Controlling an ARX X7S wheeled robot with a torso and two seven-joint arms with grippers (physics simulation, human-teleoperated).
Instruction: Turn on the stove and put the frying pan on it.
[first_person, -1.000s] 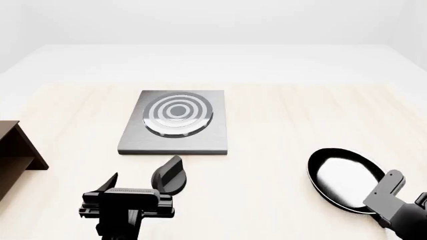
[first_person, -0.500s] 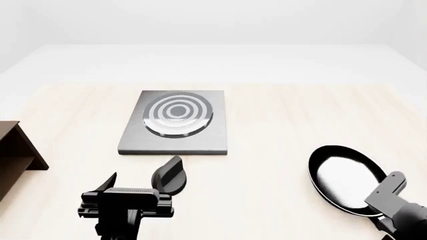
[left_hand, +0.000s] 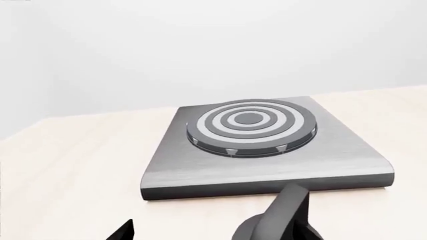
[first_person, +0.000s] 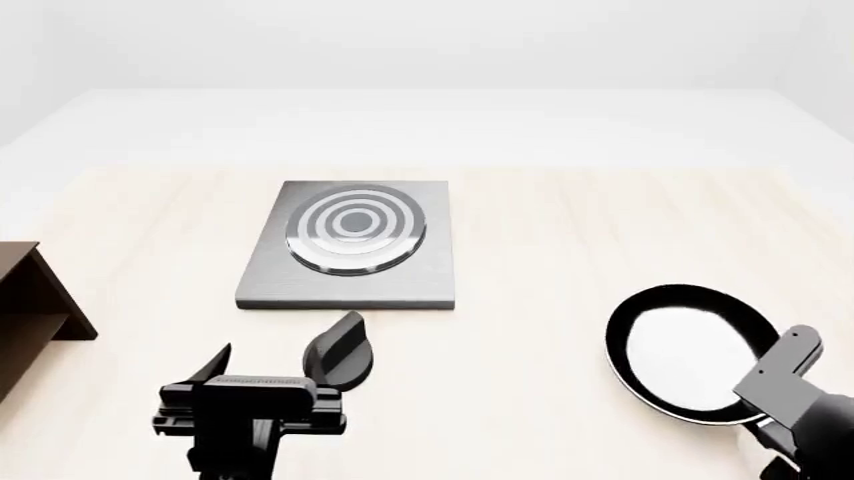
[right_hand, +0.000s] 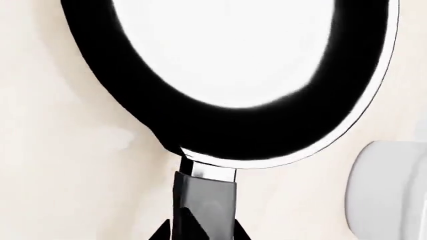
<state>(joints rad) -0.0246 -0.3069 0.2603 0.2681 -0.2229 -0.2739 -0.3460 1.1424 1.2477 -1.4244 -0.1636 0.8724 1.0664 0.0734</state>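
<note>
From the left wrist, the stove (left_hand: 267, 150) lies flat on the pale bench (left_hand: 73, 165), its ringed burner (left_hand: 250, 125) showing no glow. The black knob (left_hand: 277, 220) stands just on the near side of the slab, and only dark tips of the left claw (left_hand: 213, 235) show beside it; whether they press the knob I cannot tell.

From the head, the left claw (first_person: 274, 375) looks spread, one finger out to the left and the knob (first_person: 342, 350) at its right side. The frying pan (first_person: 683, 352) sits at the near right, well apart from the stove (first_person: 350, 245). A brown shelf (first_person: 34, 310) pokes in at the far left edge.

From the right wrist, the right claw (right_hand: 200, 232) is closed on the pan's handle (right_hand: 203, 200).

I judge the pan step is in hand: the right claw holds the pan and is starting to lift it. The pan needs lifting level and carrying left and farther on to the burner.
</note>
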